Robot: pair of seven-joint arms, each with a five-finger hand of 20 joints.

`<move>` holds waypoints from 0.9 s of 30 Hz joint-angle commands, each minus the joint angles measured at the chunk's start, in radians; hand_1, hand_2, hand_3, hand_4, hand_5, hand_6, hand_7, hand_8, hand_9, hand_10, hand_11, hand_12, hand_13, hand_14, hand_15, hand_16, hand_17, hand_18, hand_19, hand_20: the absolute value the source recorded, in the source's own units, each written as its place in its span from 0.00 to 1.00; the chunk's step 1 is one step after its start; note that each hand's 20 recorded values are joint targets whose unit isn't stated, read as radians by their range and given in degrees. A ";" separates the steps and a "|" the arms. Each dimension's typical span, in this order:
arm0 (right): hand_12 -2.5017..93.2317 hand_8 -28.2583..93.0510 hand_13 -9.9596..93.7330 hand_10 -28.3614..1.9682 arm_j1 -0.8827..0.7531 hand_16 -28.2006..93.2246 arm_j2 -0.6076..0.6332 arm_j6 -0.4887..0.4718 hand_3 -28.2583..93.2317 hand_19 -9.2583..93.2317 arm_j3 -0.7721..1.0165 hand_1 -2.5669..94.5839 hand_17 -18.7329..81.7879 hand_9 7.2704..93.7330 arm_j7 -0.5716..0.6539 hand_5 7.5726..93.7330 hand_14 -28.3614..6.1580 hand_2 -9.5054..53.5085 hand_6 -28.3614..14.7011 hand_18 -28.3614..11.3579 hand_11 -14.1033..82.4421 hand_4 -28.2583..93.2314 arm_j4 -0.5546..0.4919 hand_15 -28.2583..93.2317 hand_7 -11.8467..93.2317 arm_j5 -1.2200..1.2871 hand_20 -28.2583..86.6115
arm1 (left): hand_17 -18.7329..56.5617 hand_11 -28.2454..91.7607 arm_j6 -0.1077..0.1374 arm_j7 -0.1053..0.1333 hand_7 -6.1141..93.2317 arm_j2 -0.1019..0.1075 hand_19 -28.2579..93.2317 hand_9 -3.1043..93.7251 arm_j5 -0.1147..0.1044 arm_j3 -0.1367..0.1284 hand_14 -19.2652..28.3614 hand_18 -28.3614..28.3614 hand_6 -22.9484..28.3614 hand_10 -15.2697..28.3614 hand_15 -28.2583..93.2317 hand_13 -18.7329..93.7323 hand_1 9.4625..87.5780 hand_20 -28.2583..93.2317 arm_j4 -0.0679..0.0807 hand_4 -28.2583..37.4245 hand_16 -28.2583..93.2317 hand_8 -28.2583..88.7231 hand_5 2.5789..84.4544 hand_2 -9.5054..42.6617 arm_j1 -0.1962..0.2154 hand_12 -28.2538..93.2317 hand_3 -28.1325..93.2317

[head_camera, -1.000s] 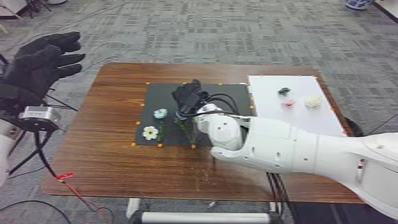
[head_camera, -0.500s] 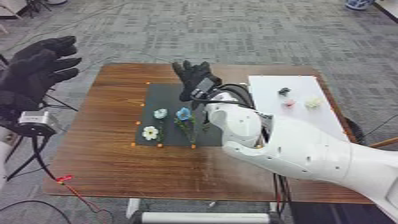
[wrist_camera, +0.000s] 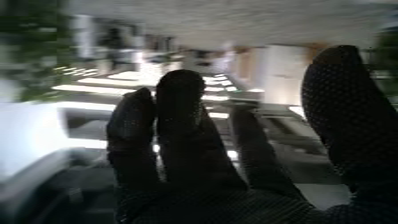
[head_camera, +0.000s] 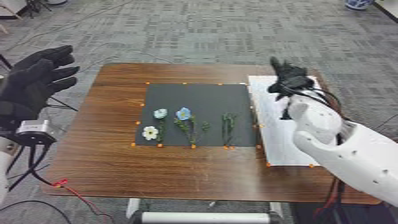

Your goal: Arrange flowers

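Carpet (head_camera: pixel 222 30), grey and patterned, spreads around the brown table (head_camera: pixel 204 172). Towards the table's right edge, a white sheet (head_camera: pixel 284 145) lies beside a black mat (head_camera: pixel 200 95). Beyond its left edge is the left hand (head_camera: pixel 34 80), fingers apart; the right hand (head_camera: pixel 289 77), fingers and thumb apart, is over the sheet's far end. Green stems (head_camera: pixel 228 129) lie towards the mat's near right corner, a blue flower (head_camera: pixel 183 114) left of its middle, a pale blue flower (head_camera: pixel 161 113) and a white flower (head_camera: pixel 149 133) near its left edge. Since the earlier frames, the right hand has moved from mat to sheet.
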 commanded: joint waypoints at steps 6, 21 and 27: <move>0.19 0.13 0.62 0.56 -0.120 0.45 0.035 0.004 0.91 0.92 -0.016 0.41 0.48 0.38 0.015 0.34 0.52 0.00 0.56 0.17 0.30 0.00 0.035 0.91 0.31 -0.008 0.71 | 0.11 0.48 -0.005 -0.015 0.33 -0.004 0.56 0.20 -0.005 0.008 0.70 0.85 0.50 0.60 0.62 0.25 0.19 0.33 0.002 0.00 0.18 0.14 0.26 0.10 0.014 0.35 0.80; 0.51 0.24 0.76 0.77 -0.110 0.51 0.021 0.124 0.89 0.99 -0.075 0.57 0.58 0.84 -0.001 0.69 0.65 0.00 0.75 0.21 0.37 0.00 0.090 0.90 0.58 -0.025 0.71 | 0.11 0.48 0.002 -0.019 0.34 -0.005 0.56 0.20 -0.007 -0.002 0.70 0.85 0.50 0.60 0.62 0.25 0.19 0.33 -0.005 0.00 0.18 0.14 0.26 0.10 0.039 0.35 0.80; 0.56 0.25 0.78 0.78 -0.019 0.55 0.003 0.266 0.94 0.99 -0.143 0.55 0.59 0.88 -0.081 0.75 0.68 0.00 0.73 0.21 0.41 0.00 0.034 0.87 0.58 0.000 0.71 | 0.11 0.48 0.005 -0.010 0.34 0.025 0.56 0.20 -0.006 -0.030 0.70 0.85 0.49 0.60 0.62 0.25 0.19 0.33 0.002 0.00 0.18 0.14 0.26 0.10 0.025 0.35 0.80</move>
